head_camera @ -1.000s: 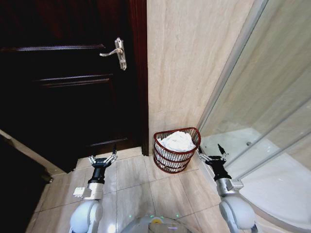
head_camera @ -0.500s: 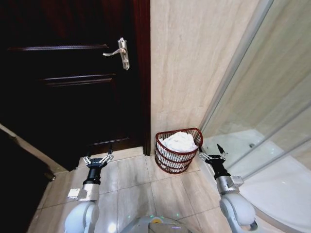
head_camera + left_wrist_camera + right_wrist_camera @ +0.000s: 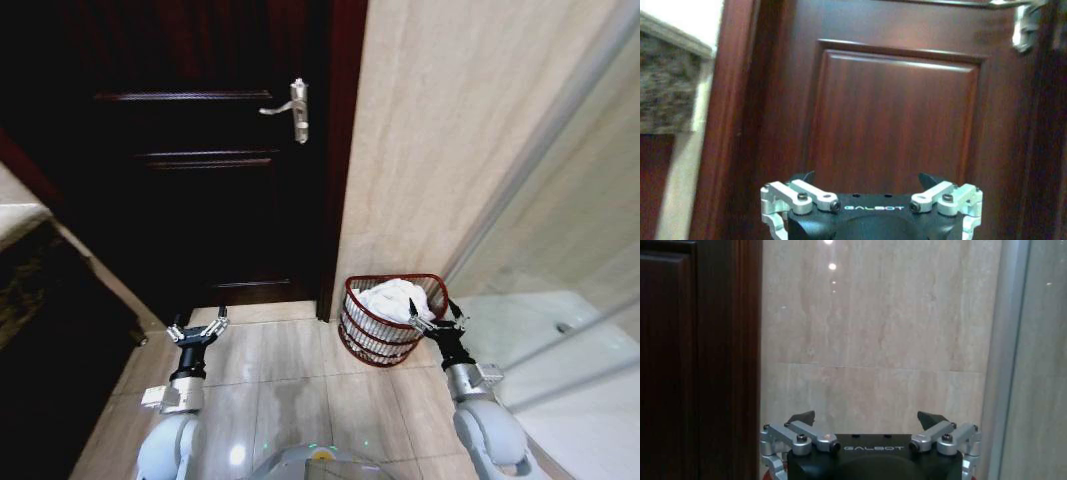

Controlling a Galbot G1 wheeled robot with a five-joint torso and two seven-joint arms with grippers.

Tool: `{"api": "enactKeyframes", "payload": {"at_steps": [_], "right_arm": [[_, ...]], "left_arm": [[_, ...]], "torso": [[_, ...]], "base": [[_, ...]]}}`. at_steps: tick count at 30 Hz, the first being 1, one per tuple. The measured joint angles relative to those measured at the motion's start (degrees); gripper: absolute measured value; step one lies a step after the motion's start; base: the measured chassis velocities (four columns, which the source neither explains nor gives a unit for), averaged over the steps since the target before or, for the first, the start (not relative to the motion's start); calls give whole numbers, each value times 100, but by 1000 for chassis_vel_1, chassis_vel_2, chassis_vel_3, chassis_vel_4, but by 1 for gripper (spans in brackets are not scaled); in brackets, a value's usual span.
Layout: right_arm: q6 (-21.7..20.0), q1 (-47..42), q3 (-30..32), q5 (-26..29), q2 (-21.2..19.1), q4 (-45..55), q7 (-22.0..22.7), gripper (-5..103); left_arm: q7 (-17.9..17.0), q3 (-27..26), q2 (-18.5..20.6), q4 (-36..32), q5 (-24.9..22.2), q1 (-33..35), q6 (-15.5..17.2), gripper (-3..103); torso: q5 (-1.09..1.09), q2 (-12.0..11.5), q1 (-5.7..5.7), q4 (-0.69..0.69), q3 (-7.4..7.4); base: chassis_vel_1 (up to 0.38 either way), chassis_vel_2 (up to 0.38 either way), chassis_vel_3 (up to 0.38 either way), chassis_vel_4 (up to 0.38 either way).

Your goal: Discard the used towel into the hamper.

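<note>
Nearest to us, both arms rise from the lower edge of the head view, held low over the tiled floor (image 3: 290,370). The left gripper (image 3: 197,328) sits in front of the dark door (image 3: 200,200), its fingers spread apart with nothing between them; its wrist view confirms the spread, the two fingertips (image 3: 804,176) standing well apart against the door panel. The right gripper (image 3: 436,320) is likewise spread and carries nothing; from the head view it appears just beside the right rim of the hamper (image 3: 365,340), though we cannot tell whether it touches. Its wrist view shows the gripper (image 3: 867,417) facing the beige wall (image 3: 880,340), with the door frame on one side and a glass panel on the other.

Next, the hamper stands on the floor at the foot of the wall, near the door frame. The towel (image 3: 393,298) lies bunched inside it, white, heaped to about rim level.

Farther off, a handle (image 3: 292,109) is fixed to the closed door. The glass shower screen (image 3: 560,250) runs along the right.
</note>
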Motion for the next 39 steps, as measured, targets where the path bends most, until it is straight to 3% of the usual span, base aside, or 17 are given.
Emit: {"api": "enactKeyframes", "payload": {"at_steps": [4, 39], "right_arm": [[3, -127, 57, 0, 30, 56, -22, 100], [49, -199, 218, 9, 179, 240, -1, 100]], "left_arm": [[-165, 17, 10, -28, 58, 15, 118, 100], [-346, 122, 91, -54, 92, -118, 232, 100]], "torso": [[1, 107, 44, -6, 61], [1, 931, 342, -3, 585]], "base": [[0, 0, 0, 0], [0, 0, 0, 0]]}}
